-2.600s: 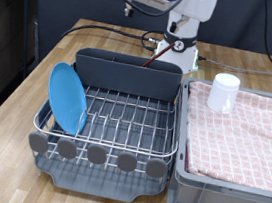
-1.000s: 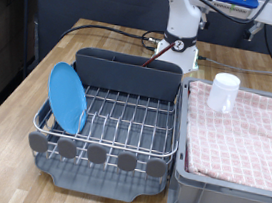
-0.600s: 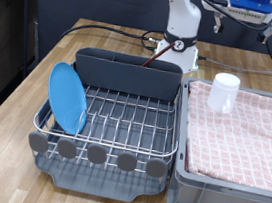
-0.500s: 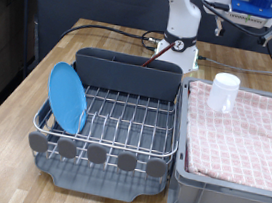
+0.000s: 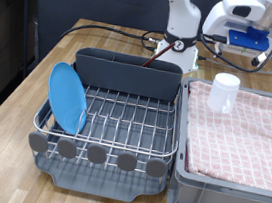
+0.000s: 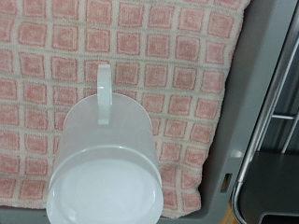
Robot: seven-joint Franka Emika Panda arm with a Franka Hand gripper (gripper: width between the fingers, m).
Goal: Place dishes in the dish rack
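The white cup (image 5: 224,91) stands upside down on the pink checked cloth in the grey crate (image 5: 235,180) at the exterior view's right. My gripper (image 5: 242,50) hangs just above it, apart from it. The wrist view looks down on the cup's closed bottom, its handle lying against the cloth; no fingers show there. The light-blue plate (image 5: 68,98) stands on edge in the dish rack (image 5: 113,119) at its left side. The wooden spoon's handle sticks up out of the rack's utensil trough.
The rack's tall grey utensil trough (image 5: 127,75) stands at its back, next to the crate's wall. The crate's grey wall (image 6: 271,93) and a bit of rack wire show beside the cloth (image 6: 187,75) in the wrist view. The robot base (image 5: 180,49) stands behind.
The arm has swung from above the rack's back towards the exterior view's right and come down over the cup. Plate and cup have not moved.
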